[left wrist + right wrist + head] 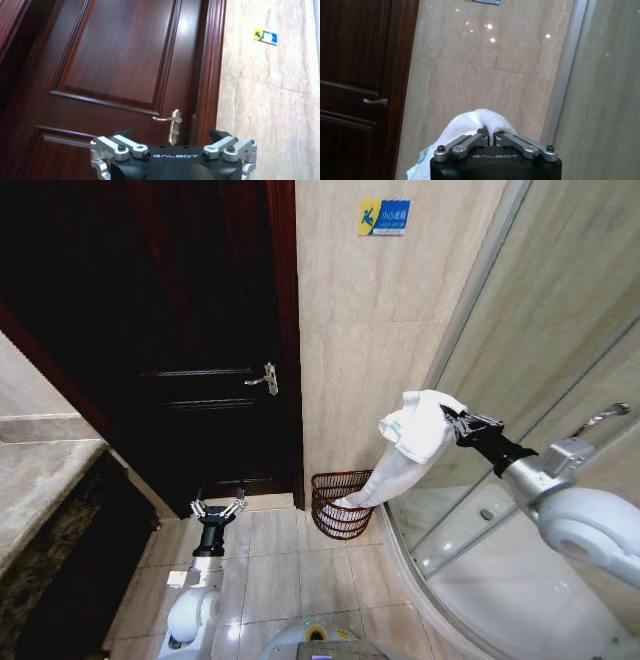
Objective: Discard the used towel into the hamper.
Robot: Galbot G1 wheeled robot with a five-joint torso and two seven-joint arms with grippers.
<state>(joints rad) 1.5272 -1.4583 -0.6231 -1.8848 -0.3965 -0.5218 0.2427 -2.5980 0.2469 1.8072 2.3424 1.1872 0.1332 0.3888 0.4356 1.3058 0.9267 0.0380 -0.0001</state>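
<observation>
Partly hiding hamper (338, 505), towel (415, 442) pinched in right hand (452, 423), left hand (218, 508) spread wide

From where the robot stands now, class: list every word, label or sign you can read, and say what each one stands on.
"GALBOT": white letters on the black body of the left gripper.
"GALBOT": the same word on the black body of the right gripper, which is shut on the white towel.
Blue and yellow wall sign on the tiled wall above the hamper: a dark figure and white characters, too small to read.
</observation>
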